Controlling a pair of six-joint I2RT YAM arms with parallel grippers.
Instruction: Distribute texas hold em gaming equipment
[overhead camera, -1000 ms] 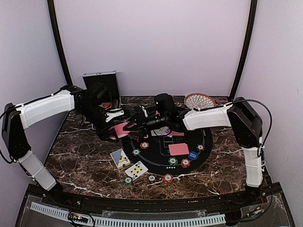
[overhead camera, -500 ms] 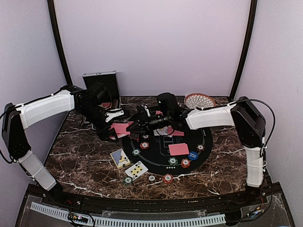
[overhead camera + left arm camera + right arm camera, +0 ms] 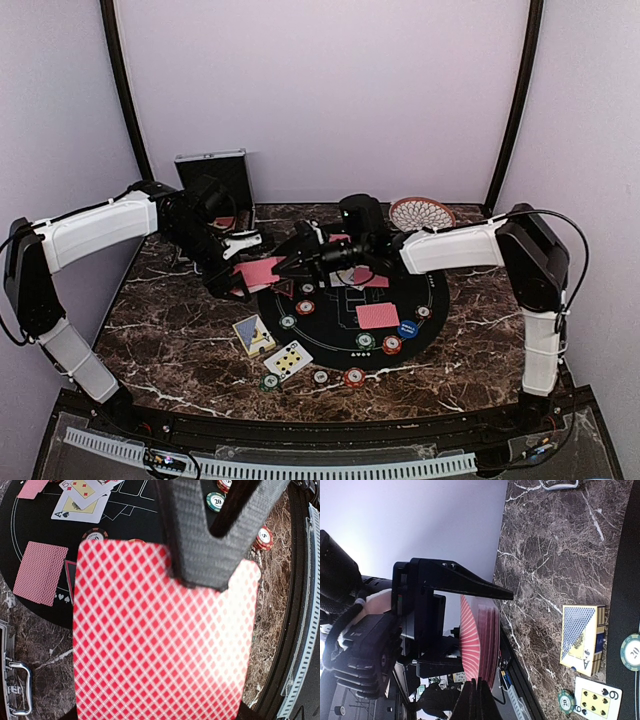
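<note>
My left gripper (image 3: 238,279) is partly open around a deck of red-backed playing cards (image 3: 259,271), held above the table's left-centre. The deck (image 3: 160,645) fills the left wrist view and hides the left fingers. My right gripper (image 3: 286,267) reaches in from the right and is shut on the edge of the deck's top card (image 3: 472,640), its fingers (image 3: 479,702) pressed together. Its dark fingers (image 3: 200,530) overlap the card's upper edge. On the black round mat (image 3: 435,290) lie a face-down red card (image 3: 377,316), face-up cards (image 3: 350,277), poker chips (image 3: 391,345) and a red-edged triangle marker (image 3: 284,290).
A blue-backed card pack (image 3: 254,335) and a face-up card (image 3: 288,358) lie on the marble in front of the mat, with chips (image 3: 354,377) near them. The silver case (image 3: 213,185) stands open at the back left. The woven dish (image 3: 422,212) sits at the back right.
The right gripper's jaws have closed on the edge of the deck's top card, and its arm has shifted slightly right. The left arm and deck have stayed in place.
</note>
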